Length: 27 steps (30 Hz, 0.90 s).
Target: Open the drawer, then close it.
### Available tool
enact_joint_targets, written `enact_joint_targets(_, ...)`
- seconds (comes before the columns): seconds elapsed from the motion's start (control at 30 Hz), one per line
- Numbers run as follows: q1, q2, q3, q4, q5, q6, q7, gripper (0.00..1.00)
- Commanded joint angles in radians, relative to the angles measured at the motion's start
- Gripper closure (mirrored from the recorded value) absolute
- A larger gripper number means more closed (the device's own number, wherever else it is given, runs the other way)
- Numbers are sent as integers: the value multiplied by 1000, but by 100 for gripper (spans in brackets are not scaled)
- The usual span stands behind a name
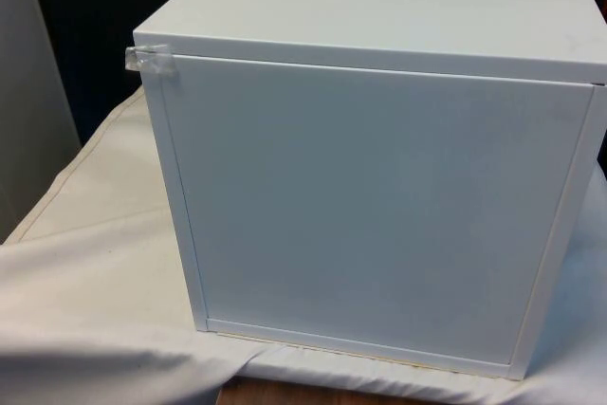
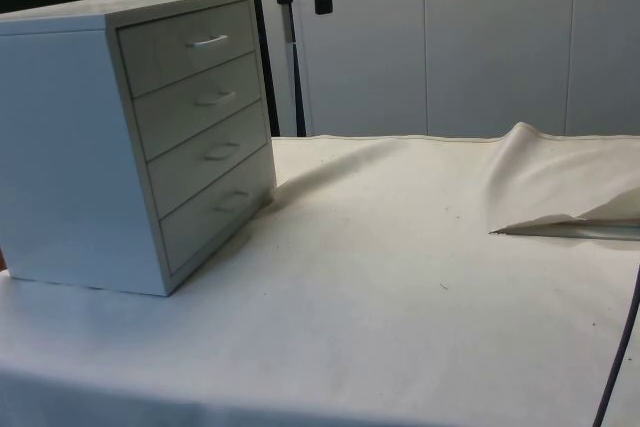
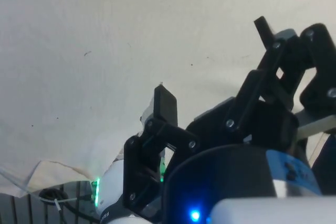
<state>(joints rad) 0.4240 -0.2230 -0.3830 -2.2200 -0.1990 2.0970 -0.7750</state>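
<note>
Chest of drawers (image 1: 379, 206) back-on in front view, side view shows four closed drawers (image 2: 200, 117) — gripper (image 3: 215, 61) spread open, empty

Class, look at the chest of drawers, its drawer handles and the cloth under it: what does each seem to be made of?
Chest of drawers: probably white-coated board, going by its smooth matt faces and sharp square edges.
Drawer handles: pale slim bars with a slight sheen, maybe metal or plastic.
Cloth: woven off-white fabric; it folds and wrinkles.
</note>
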Motion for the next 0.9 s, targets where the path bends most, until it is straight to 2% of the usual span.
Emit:
enact_joint_targets(0.0, 3, -1, -2, -3, 4, 6, -14, 0)
enact_joint_targets(0.2, 3, -1, -2, -4, 4, 7, -69, 0)
enact_joint_targets(0.23, 0, 0, 0, -1, 1, 0, -57, 0)
enact_joint_targets(0.27, 3, -1, -2, -4, 4, 7, -77, 0)
enact_joint_targets(0.5, 3, -1, -2, -6, 4, 7, -139, 0)
enact_joint_targets(0.57, 0, 0, 0, -3, 1, 0, -137, 0)
enact_joint_targets(0.73, 3, -1, -2, -7, 4, 6, -194, 0)
enact_joint_targets(0.87, 0, 0, 0, -5, 1, 0, -209, 0)
